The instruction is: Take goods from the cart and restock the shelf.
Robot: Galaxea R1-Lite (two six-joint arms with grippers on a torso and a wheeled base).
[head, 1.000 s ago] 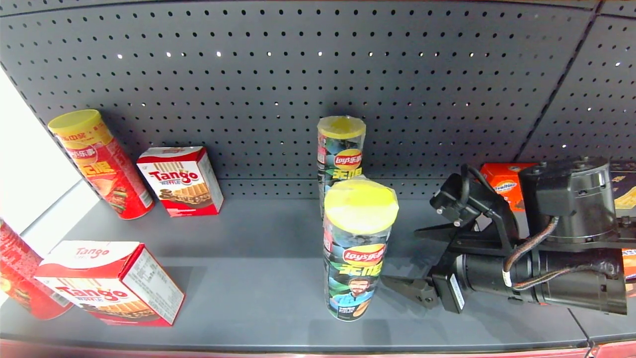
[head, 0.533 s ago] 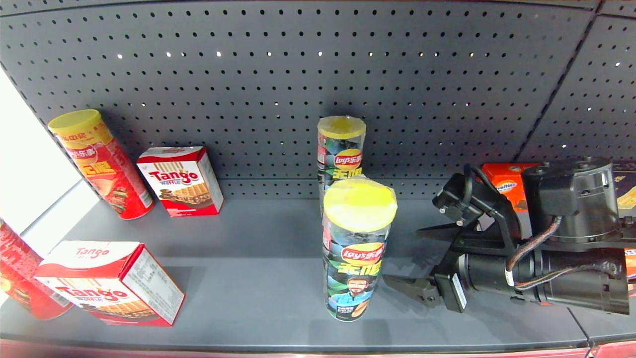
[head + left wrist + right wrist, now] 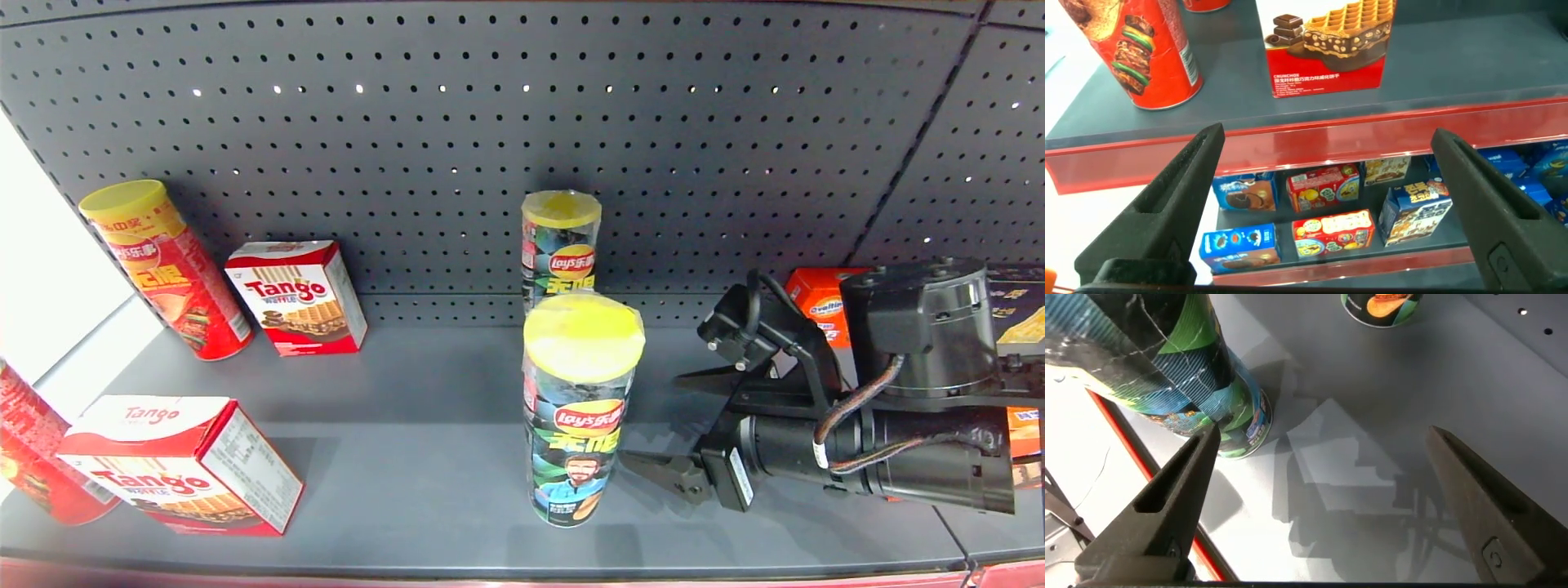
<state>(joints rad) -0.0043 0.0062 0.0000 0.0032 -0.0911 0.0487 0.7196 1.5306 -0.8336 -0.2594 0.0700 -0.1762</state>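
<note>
Left gripper [image 3: 1327, 133], fingers [image 3: 1167, 204] spread wide, red can [image 3: 1147, 49] beside wafer box [image 3: 1327, 41] on shelf [image 3: 1470, 73], small boxes [image 3: 1323, 186] below

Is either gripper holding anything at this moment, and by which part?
Nothing is held. The right gripper stands open beside the front chips can, not around it; the left gripper is open and empty.
</note>
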